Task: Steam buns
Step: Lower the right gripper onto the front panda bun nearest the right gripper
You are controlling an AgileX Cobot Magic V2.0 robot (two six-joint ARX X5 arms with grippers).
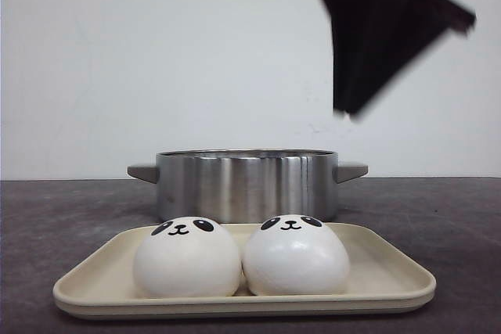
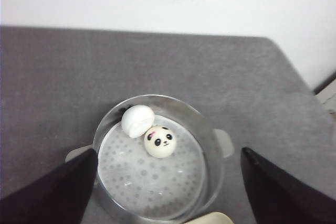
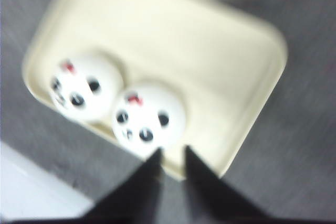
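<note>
**Front view: two buns wait on the tray, two already in the steamer**

Front view, we find two panda-faced buns, one [image 1: 186, 257] pressed against the other [image 1: 296, 255], side by side at the front of a cream tray [image 1: 391, 267]. Behind it stands the steel steamer pot [image 1: 246, 184]; our left wrist camera shows two more inside on the perforated plate, one face-up [image 2: 160, 141] and one tipped against the wall [image 2: 137, 120], the pair touching.

The right gripper [image 3: 172, 156] hangs blurred above the tray, its fingers drawn close with a narrow gap and nothing between them. The left gripper [image 2: 168, 192] hovers over the pot, fingers spread wide, empty.

We judge the risks plain enough. The tray buns sit in contact, so a finger coming down between them could shove the neighbour or dent its soft skin. A grip this narrow would have to widen first or it would only press on the dome. In the pot, a careless drop could land a bun on the two already there rather than on bare plate
</note>
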